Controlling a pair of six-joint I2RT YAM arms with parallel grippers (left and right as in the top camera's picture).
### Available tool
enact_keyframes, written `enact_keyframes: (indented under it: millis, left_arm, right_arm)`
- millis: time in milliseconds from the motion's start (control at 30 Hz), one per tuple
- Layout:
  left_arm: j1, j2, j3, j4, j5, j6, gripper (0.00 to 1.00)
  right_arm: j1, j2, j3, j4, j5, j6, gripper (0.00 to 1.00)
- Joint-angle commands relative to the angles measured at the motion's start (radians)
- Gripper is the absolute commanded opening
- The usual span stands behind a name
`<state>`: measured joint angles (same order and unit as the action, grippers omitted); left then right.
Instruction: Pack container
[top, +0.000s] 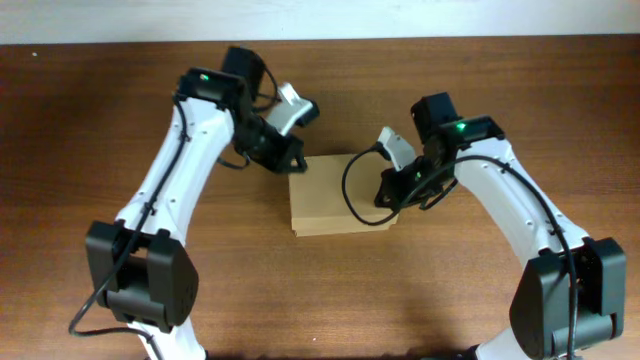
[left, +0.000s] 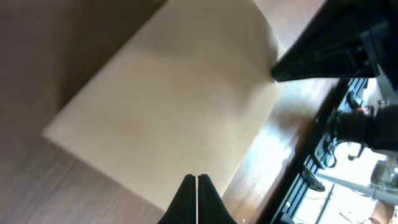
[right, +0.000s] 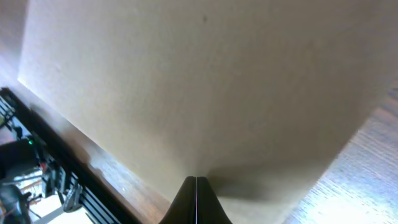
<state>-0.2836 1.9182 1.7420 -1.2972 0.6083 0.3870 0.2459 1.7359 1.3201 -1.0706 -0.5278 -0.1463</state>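
The container (top: 335, 195) is a plain tan cardboard box with its lid flap down, lying mid-table. It fills the left wrist view (left: 168, 106) and the right wrist view (right: 205, 81). My left gripper (top: 297, 163) is shut and empty at the box's far left corner; its closed fingertips (left: 197, 178) sit over the box's edge. My right gripper (top: 389, 203) is shut and empty at the box's right edge; its closed fingertips (right: 196, 180) rest against the lid. No pens or tape roll are in view.
The brown wooden table (top: 100, 120) surrounds the box. The right arm's dark gripper (left: 336, 50) shows in the left wrist view beyond the box. A dark frame (right: 56, 168) runs along the table edge in the right wrist view.
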Motion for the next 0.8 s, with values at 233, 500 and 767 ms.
enact_keyframes:
  millis: [233,500,767]
  left_arm:
    - [-0.021,-0.032,-0.227,0.067,-0.008,0.030,0.02]
    - [-0.030,-0.037,-0.325,0.154,-0.082,-0.036,0.02]
    - [-0.059,-0.438,-0.325,0.240,-0.162,-0.061,0.02]
  right_arm:
    - [0.009,-0.017,-0.093,0.053,0.028,-0.009,0.04]
    - [0.009,-0.128,-0.090,0.061,0.028,0.003,0.04]
    - [0.009,-0.568,-0.068,0.020,0.108,0.098,0.04]
